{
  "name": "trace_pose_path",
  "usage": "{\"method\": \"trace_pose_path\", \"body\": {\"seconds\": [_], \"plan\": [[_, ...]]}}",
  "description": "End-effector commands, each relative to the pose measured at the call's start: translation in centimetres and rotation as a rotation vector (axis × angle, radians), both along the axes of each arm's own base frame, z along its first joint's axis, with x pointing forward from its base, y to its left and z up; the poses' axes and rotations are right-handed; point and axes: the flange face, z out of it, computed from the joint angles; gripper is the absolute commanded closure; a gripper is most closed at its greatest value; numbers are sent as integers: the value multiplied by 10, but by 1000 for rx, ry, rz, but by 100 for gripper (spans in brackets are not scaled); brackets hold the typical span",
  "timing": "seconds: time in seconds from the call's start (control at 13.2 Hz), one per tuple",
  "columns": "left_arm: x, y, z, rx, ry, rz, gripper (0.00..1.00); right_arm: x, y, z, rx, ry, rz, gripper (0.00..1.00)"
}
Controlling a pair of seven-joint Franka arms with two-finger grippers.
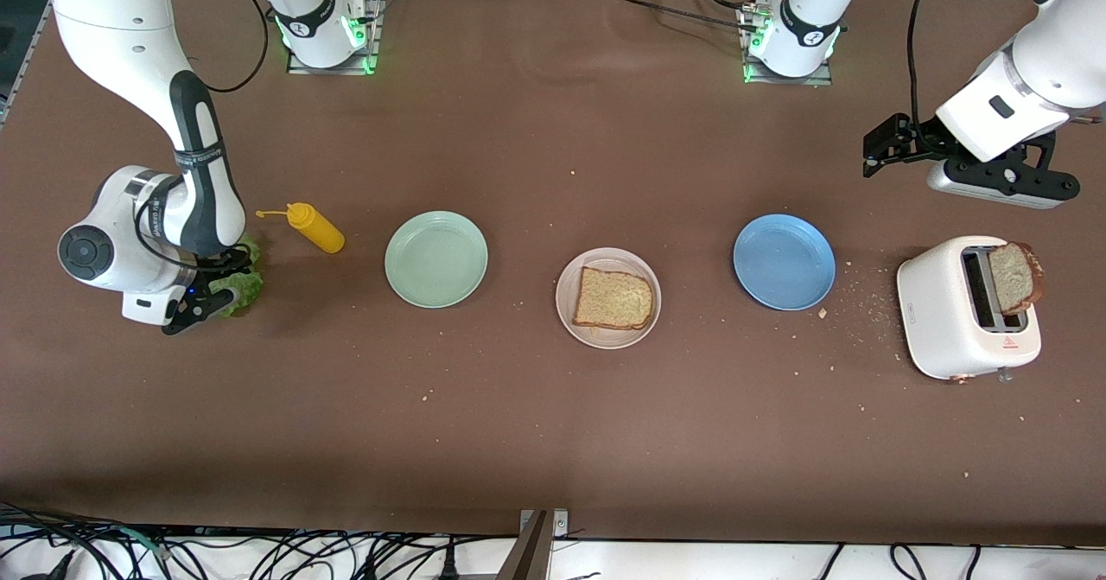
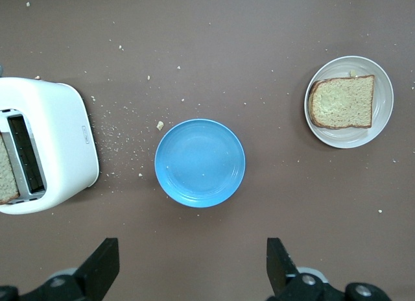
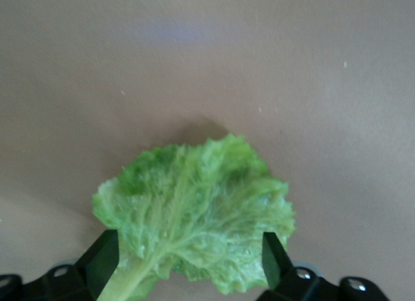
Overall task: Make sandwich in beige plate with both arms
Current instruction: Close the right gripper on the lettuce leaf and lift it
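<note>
- Beige plate sits mid-table and holds one bread slice, lying flat – its straight edge toward the right arm's end, its rounded crust toward the left arm's end.
- Mint plate and blue plate flank it, one toward each end of the table; neither holds anything.
- White toaster stands at the left arm's end with a second slice upright in one slot, about half of it showing; the other slot looks dark. The left wrist view cuts off part of the toaster.
- Crumbs lie scattered between the toaster and the blue plate.
- Lettuce leaf lies flat on the table at the right arm's end, well apart from the beige plate. In the right wrist view its stem runs toward the gripper and its frilled edge fans away; the front view shows only a fringe of green under the wrist.
- Right gripper is low over the leaf, its fingers spread wide on either side of the stem end – whether they touch the leaf is hard to tell.
- Left gripper hangs high with its jaws wide apart and nothing in them, over bare table near the blue plate.
- Yellow bottle lies on its side between the leaf and the mint plate, nozzle toward the right arm's end.
</note>
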Motion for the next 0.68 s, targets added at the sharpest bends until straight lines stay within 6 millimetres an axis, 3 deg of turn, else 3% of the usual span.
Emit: {"method": "trace_pose_path", "body": {"seconds": [0.0,0.15,0.23,0.38,0.61], "plan": [[2,-2,5,-14,6,-1,0,-5,1,-4,15,-5,-5,35],[2,-2,6,-14,6,-1,0,-6,1,-4,17,-2,2,80],[2,-2,6,-14,5,-1,0,-6,1,-4,17,-2,5,97],[2,-2,6,-14,5,-1,0,-6,0,-5,19,3,3,100],[2,-2,6,-14,6,-1,0,-3,14,-4,33,2,23,100]]}}
